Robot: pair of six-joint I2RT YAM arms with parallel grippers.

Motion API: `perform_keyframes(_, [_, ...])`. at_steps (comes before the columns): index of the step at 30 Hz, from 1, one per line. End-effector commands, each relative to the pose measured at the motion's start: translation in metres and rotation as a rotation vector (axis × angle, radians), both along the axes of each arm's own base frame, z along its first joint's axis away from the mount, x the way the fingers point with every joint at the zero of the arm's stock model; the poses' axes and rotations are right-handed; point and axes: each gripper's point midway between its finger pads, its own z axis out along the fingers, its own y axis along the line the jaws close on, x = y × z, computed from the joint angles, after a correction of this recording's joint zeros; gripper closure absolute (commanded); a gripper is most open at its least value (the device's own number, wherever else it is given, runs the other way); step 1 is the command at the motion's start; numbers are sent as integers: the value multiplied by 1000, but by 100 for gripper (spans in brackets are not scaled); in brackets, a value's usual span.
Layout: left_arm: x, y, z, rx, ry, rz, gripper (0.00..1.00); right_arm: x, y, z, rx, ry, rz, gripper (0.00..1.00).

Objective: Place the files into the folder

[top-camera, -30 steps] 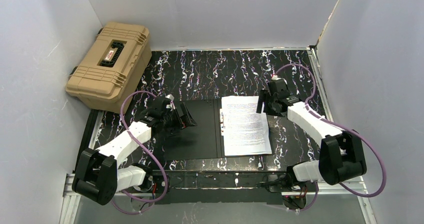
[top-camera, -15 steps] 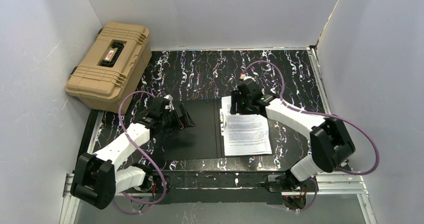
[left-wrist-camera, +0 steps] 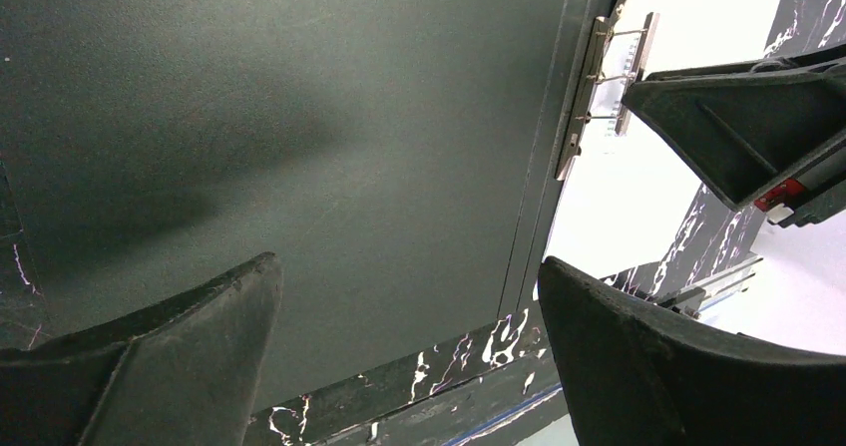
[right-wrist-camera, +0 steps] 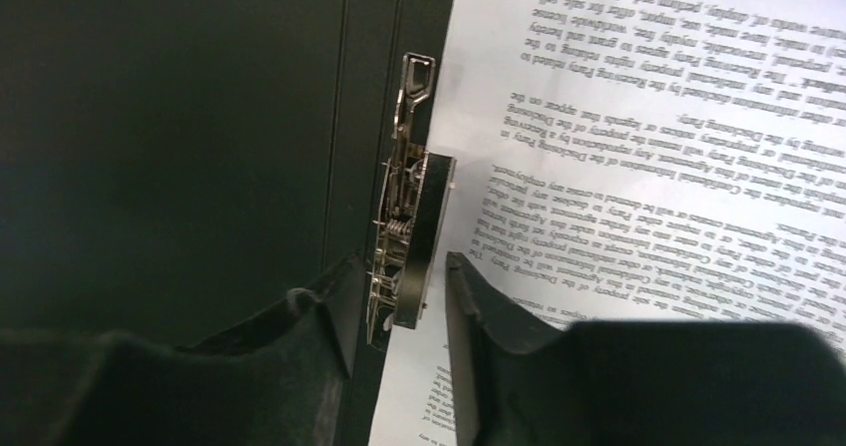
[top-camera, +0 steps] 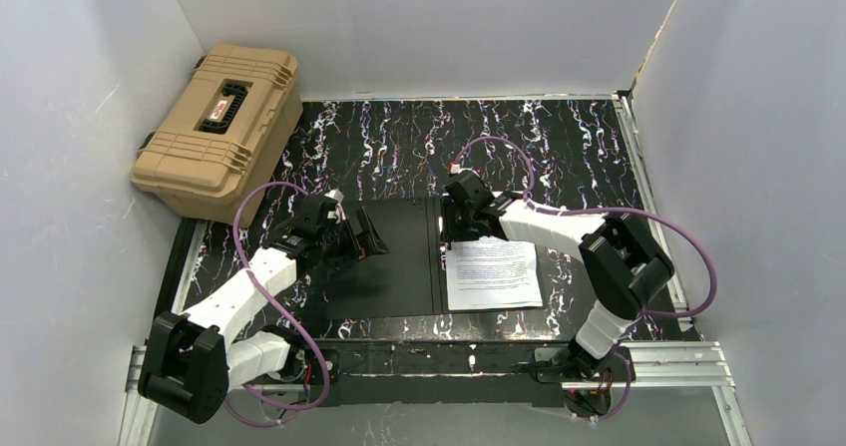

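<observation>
Black card is the inside of the open folder point(top-camera: 389, 266), which lies flat on the marbled table point(top-camera: 399, 137) with its spine running from 12 to 6 o'clock in the overhead view. The files point(top-camera: 494, 276) rest on its 3 o'clock half as 1 squared stack of thin white sheets covered in small black print, flat and uncreased as far as I can see. A metal clip point(right-wrist-camera: 407, 217) sits along the spine at their 9 o'clock edge, its long axis also 12 to 6. The right gripper point(right-wrist-camera: 399, 276) is the nearer tool. It is down over the middle of the clip with 1 finger on each side, half spread, and I cannot tell whether the pads press the metal. From there the sheets stretch toward 5 o'clock. The left gripper point(left-wrist-camera: 409, 266) hangs spread wide over the bare 9 o'clock half, holding nothing.
</observation>
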Motion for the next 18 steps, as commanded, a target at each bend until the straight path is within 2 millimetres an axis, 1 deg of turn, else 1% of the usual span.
perform_keyframes(1, [-3,2,3,14,-11,-10,2,13,20,13,53,-42,-2,60])
perform_keyframes(3, [-3,3,3,16,-11,-11,2,13,21,11,49,-40,-1,65])
perform_keyframes(8, [-3,3,2,19,-10,-11,2,13,21,7,30,-35,5,72])
perform_keyframes(11, [-3,3,2,19,-9,-11,2,12,21,5,17,-34,9,79])
perform_keyframes(14, [-3,3,2,18,-8,-12,2,11,21,2,5,-30,16,83])
perform_keyframes(18, [-3,3,2,20,-9,-11,2,11,21,0,-9,-32,20,91])
